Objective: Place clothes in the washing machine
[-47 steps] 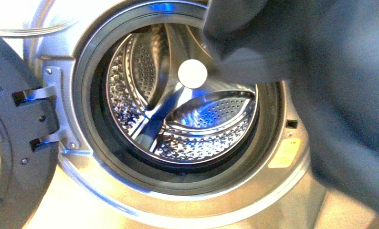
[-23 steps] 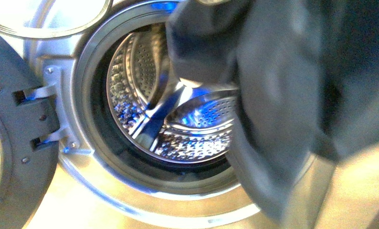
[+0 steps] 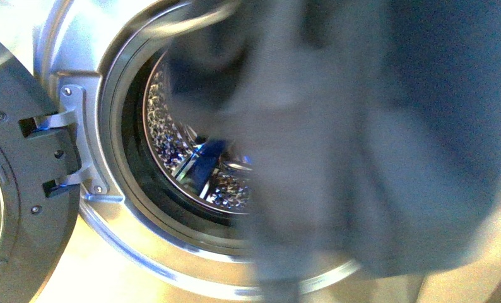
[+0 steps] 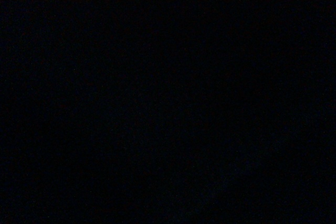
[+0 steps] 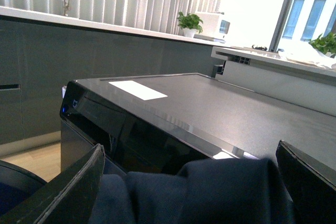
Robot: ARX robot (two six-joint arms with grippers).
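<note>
Front view: the dark grey door (image 3: 21,183) is seen swung open at the left edge, held by its hinge (image 3: 62,148) on the silver-grey front of the washing machine (image 3: 77,38). Just beside the hinge the round porthole is ringed by a dark rubber rim (image 3: 123,158), and only the left part of the perforated steel drum (image 3: 169,136) can be seen through it. The rest of the mouth, from its middle to its right edge, is covered by the clothes (image 3: 374,158), a dark navy mass hanging close to the camera and badly blurred. Whether any of it is already inside the drum cannot be told. No arm is shown in this view.

Left wrist view is dark, so the state of the left jaws cannot be told.

In the right wrist view the right gripper (image 5: 189,150) is shown with its jaws set wide apart. Folds of the clothes (image 5: 210,192) are bunched between the two dark fingers (image 5: 73,187). Beyond them a dark-topped appliance (image 5: 220,103) is seen, and further back a pale bench (image 5: 105,22) with a small potted plant (image 5: 189,23) standing on it
</note>
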